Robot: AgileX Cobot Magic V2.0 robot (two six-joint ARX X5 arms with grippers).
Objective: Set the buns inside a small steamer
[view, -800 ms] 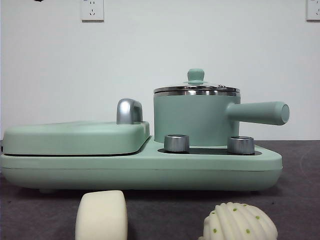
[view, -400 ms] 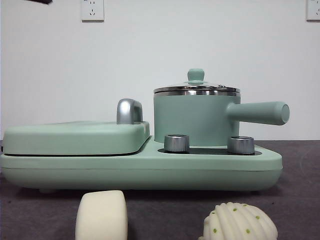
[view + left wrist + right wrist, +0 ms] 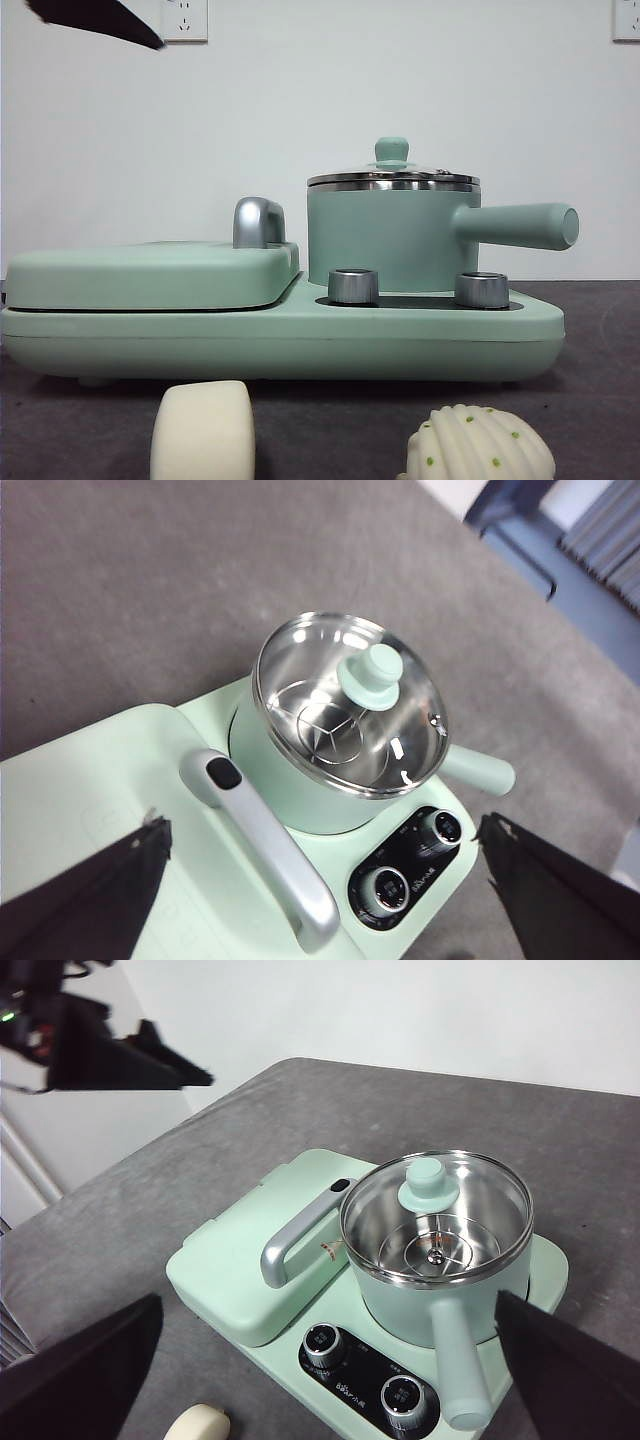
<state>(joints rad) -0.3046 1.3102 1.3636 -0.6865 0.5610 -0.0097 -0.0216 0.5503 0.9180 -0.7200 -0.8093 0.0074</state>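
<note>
The two buns lie on the grey table in front of the cooker: a smooth cream block and a ribbed shell-shaped one with green dots. Only the smooth bun's edge shows in the right wrist view. The small steamer stands on the cooker's right side with its glass lid on and its handle pointing right. My left gripper hangs open high up, to the left of the steamer and the griddle handle. My right gripper is open too, high above the cooker, holding nothing. A black tip of the left arm shows at the top left.
A flat mint-green griddle cover with a chrome handle fills the cooker's left half. Two steel knobs sit on the black panel in front of the steamer. The left arm hangs high up on the left.
The black arm tip at the front view's top left has come further down and to the right. The buns, the steamer and its lid have not moved.
</note>
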